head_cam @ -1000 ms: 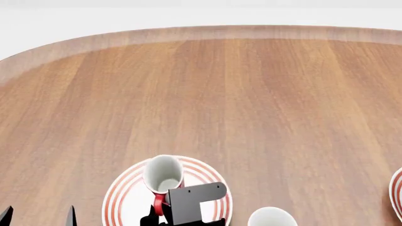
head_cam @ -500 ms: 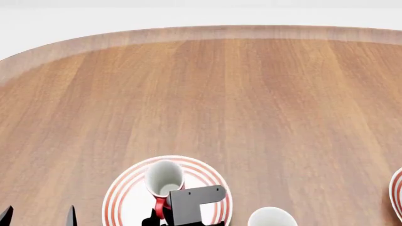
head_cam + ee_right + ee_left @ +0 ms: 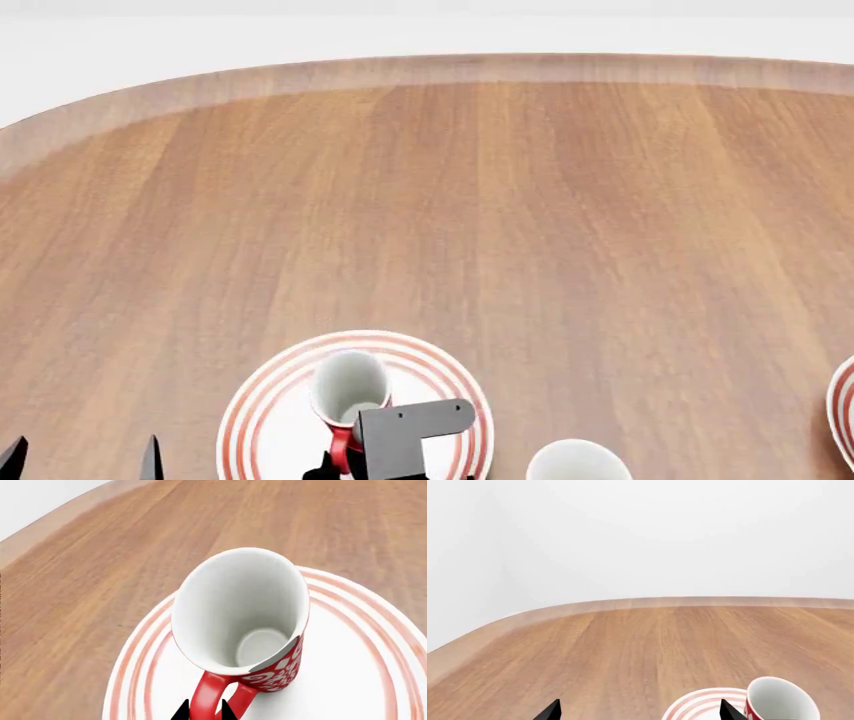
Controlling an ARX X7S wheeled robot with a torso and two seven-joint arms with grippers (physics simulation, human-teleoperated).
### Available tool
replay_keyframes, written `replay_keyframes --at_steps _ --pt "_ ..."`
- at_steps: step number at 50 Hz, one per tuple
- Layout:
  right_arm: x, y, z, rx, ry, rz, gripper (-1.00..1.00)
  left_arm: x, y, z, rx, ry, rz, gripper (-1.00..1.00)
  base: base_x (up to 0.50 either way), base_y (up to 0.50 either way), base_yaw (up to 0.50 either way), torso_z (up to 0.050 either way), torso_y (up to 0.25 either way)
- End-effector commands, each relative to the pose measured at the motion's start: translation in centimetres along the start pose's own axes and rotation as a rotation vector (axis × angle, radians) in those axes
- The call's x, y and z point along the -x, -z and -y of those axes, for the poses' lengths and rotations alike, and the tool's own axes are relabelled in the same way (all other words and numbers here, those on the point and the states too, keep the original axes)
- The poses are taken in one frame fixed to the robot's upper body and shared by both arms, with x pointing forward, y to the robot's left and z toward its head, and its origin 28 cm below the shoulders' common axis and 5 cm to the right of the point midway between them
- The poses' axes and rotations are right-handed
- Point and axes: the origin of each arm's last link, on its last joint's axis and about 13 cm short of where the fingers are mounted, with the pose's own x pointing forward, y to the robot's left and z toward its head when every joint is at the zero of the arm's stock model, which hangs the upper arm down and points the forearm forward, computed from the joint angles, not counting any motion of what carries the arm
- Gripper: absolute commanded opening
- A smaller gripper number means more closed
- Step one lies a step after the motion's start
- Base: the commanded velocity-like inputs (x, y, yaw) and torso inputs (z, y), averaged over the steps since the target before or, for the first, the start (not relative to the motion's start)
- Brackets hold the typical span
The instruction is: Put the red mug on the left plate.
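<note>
The red mug (image 3: 267,672), with white swirls and a white inside, is over the left plate (image 3: 373,680), tilted with its mouth toward the wrist camera. My right gripper (image 3: 204,711) is shut on the mug's red loop handle (image 3: 212,692). The head view shows the mug (image 3: 350,385) inside the ringed rim of the plate (image 3: 247,410), with the right gripper (image 3: 350,470) just in front of it. Whether the mug's base touches the plate cannot be told. My left gripper (image 3: 80,460) hangs open and holds nothing, to the left of the plate (image 3: 694,707).
A plain white mug (image 3: 577,462) stands just right of the left plate near the front edge. A second ringed plate (image 3: 843,410) shows at the far right edge. The wooden table (image 3: 507,200) stretches away to a rounded far rim.
My right gripper has come down and slightly back toward me with the red mug, which now sits lower over the plate's middle. The left gripper has not moved.
</note>
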Motion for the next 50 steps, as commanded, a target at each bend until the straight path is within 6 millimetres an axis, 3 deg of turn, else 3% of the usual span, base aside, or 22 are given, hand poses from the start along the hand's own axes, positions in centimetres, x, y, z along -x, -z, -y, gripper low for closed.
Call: replay_keyframes --at_steps 1,21,22,34,41,50 --pt "-0.2 0.0 0.1 0.006 0.004 -0.001 -1.00 0.0 0.0 0.0 -0.001 0.001 0.000 1.00 0.00 0.00 0.00 0.000 0.000" --pt "-0.4 0.2 0.3 -0.013 0.004 -0.011 -1.00 0.1 0.0 0.0 -0.004 0.000 0.001 1.00 0.00 0.00 0.00 0.000 0.000" --pt "-0.3 0.2 0.3 -0.016 -0.004 -0.017 1.00 0.0 0.0 0.0 -0.004 0.000 0.001 1.00 0.00 0.00 0.00 0.000 0.000" --pt "1.2 -0.4 -0.1 -0.031 -0.020 0.018 1.00 0.1 -0.1 0.0 -0.004 0.001 0.003 1.00 0.00 0.00 0.00 0.000 0.000" --pt "3.6 -1.8 -0.9 -0.042 -0.060 0.092 1.00 0.2 -0.2 0.0 -0.004 -0.001 0.005 1.00 0.00 0.00 0.00 0.000 0.000" --pt "8.3 -4.2 -1.8 0.004 -0.071 0.274 1.00 0.7 -0.8 0.1 -0.008 0.000 0.027 1.00 0.00 0.00 0.00 0.000 0.000"
